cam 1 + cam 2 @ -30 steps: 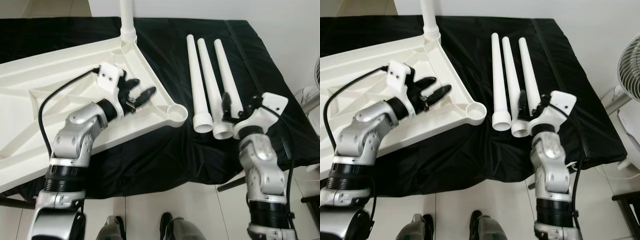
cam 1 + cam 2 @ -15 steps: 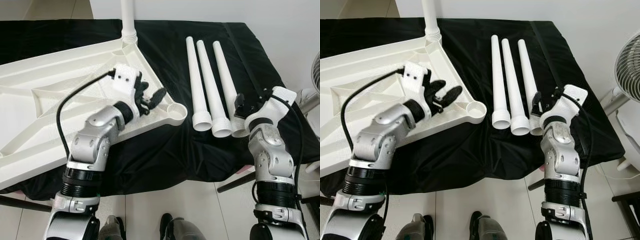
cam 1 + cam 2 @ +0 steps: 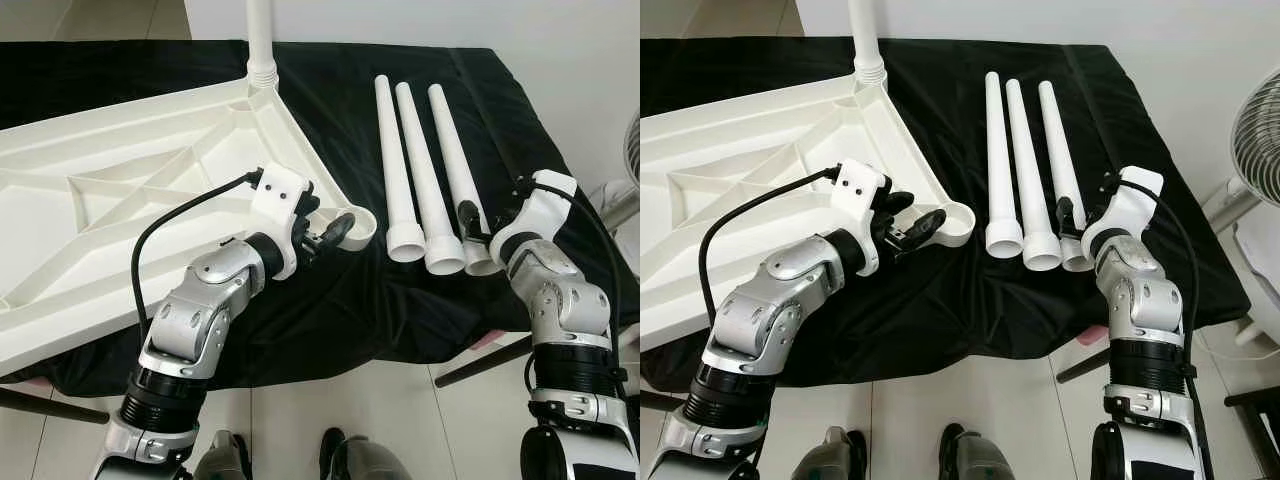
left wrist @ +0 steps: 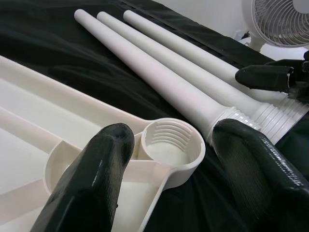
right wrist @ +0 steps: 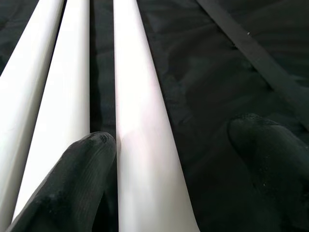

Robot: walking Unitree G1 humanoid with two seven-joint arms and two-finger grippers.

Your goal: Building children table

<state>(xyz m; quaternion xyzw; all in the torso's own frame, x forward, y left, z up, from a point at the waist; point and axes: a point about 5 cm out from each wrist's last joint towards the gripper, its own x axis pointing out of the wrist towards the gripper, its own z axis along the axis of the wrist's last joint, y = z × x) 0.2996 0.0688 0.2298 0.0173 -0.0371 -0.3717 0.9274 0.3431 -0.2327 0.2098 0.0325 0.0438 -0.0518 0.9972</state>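
1 white tabletop [image 3: 120,200] upside down on black cloth [image 3: 330,300], 1 leg [image 3: 260,40] already standing at its 12 o'clock corner. 3 loose legs [image 3: 425,170] side by side at 3 o'clock. Left gripper [image 3: 325,235], fingers apart, at empty corner socket [image 4: 171,145]. Right gripper [image 5: 178,169], fingers apart, straddling outermost leg [image 5: 140,121].

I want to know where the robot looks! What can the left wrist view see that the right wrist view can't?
Left wrist view: the tabletop's threaded corner socket, a fan and the right gripper.
Right wrist view: a black strap across the black cloth.
Both: three white table legs lying side by side, and open black fingers.
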